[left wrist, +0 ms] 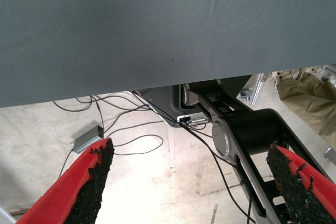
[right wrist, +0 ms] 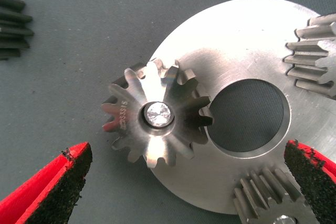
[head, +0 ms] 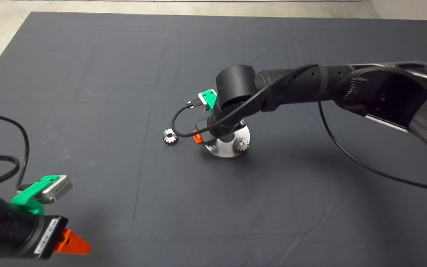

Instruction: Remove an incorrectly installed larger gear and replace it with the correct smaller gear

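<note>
Directly above the round metal plate (right wrist: 247,35), the right gripper (right wrist: 184,182) was held with fingers spread wide and empty, bracketing the larger gear (right wrist: 157,114) seated on its pin. A smaller gear (head: 169,136) lay apart on the dark mat (head: 87,74). The left gripper (left wrist: 194,182) was parked open and empty at the mat's edge, over bare floor (left wrist: 157,182).

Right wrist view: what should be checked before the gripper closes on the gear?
1. Right gripper open: ok.
2. Silver toothed metal gear on the pin between the red fingers: ok, roughly centred.
3. Neighbouring silver gear clear of the fingers: not ok, it is close beside one.
4. Round silver metal plate flat on the mat: ok.
5. Loose silver gear apart from the plate: ok.
6. Left gripper parked off the mat's edge, open: ok.
</note>
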